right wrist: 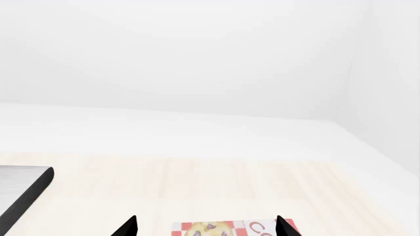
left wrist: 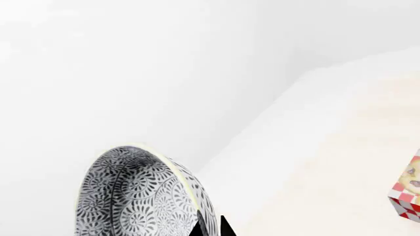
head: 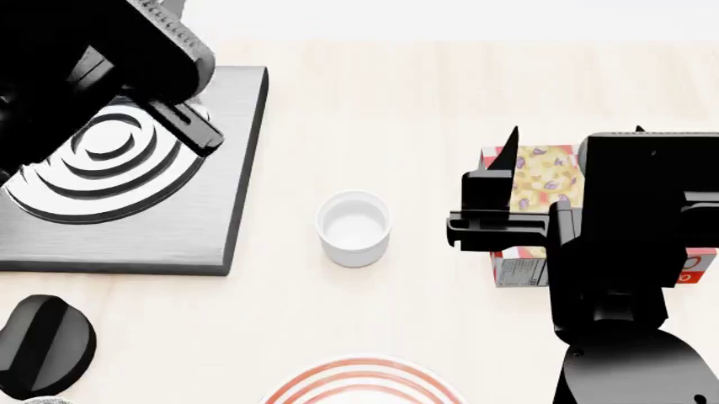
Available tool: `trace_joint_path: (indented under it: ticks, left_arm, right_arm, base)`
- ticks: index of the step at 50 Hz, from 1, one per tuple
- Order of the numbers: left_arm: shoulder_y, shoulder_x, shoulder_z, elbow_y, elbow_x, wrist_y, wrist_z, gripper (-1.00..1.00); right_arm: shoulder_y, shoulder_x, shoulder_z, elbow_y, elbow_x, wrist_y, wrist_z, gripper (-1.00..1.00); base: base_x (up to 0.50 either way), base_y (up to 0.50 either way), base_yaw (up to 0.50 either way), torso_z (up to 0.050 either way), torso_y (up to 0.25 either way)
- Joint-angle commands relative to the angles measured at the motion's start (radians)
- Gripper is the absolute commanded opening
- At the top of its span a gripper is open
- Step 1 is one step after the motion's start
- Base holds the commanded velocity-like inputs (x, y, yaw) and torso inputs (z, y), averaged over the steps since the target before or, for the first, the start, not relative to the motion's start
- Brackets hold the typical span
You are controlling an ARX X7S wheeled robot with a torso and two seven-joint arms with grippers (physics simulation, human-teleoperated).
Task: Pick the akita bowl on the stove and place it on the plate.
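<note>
Grips the bowl (left wrist: 135, 194) by its rim with the left gripper (left wrist: 211, 228), dark fingertips closed on either side of the wall at the wrist view's lower edge. Holds it tipped on edge, speckled inside facing the camera, clear of any surface; inside shown, and empty. Hides the bowl in the head view behind the left arm, which looms over the stove (head: 231, 181) at upper left. Leaves the burner rings bare. Puts the plate (head: 365, 379) at bottom centre, cut by the frame, down and right of the stove and nearer the right arm. Calls, by this reading, for a carry down-frame past the empty cup (head: 355, 225) at centre. Keeps the right gripper (right wrist: 206, 228) spread open and idle above the box (head: 540, 181) at right.
</note>
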Motion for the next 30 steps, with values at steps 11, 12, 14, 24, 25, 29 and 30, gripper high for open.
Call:
trace_joint_path:
  ticks: [11, 12, 14, 24, 25, 29, 30]
  left_arm:
    - [0.137, -0.333, 0.234, 0.414, 0.188, 0.317, 0.212, -1.00]
    - [0.143, -0.349, 0.245, 0.429, 0.193, 0.324, 0.225, -1.00]
    - [0.154, -0.371, 0.261, 0.441, 0.202, 0.342, 0.241, -1.00]
    - [0.197, -0.439, 0.322, 0.504, 0.234, 0.371, 0.286, -1.00]
    - [0.197, -0.440, 0.326, 0.505, 0.239, 0.370, 0.287, -1.00]
    - [0.213, -0.449, 0.360, 0.502, 0.283, 0.387, 0.294, -1.00]
    - [0.210, -0.458, 0.377, 0.504, 0.298, 0.397, 0.317, -1.00]
  right_arm:
    - [0.001, 0.003, -0.006, 0.004, 0.003, -0.006, 0.005, 1.00]
    - [0.002, 0.003, -0.007, 0.004, 0.004, -0.006, 0.006, 1.00]
    - [0.003, 0.002, -0.005, 0.002, 0.006, -0.003, 0.008, 1.00]
    - [0.000, 0.005, -0.007, 0.004, 0.007, -0.009, 0.009, 1.00]
    - [0.000, 0.005, -0.008, 0.004, 0.007, -0.010, 0.009, 1.00]
    - [0.003, 0.006, -0.008, 0.002, 0.009, -0.006, 0.011, 1.00]
    - [0.001, 0.006, -0.008, 0.003, 0.008, -0.009, 0.011, 1.00]
  base:
    - [0.00, 0.00, 0.00, 0.000, 0.000]
    - [0.00, 0.00, 0.00, 0.000, 0.000]
    - [0.00, 0.00, 0.00, 0.000, 0.000]
    - [0.00, 0.00, 0.00, 0.000, 0.000]
    - [0.00, 0.00, 0.00, 0.000, 0.000]
    - [0.00, 0.00, 0.00, 0.000, 0.000]
    - [0.00, 0.00, 0.00, 0.000, 0.000]
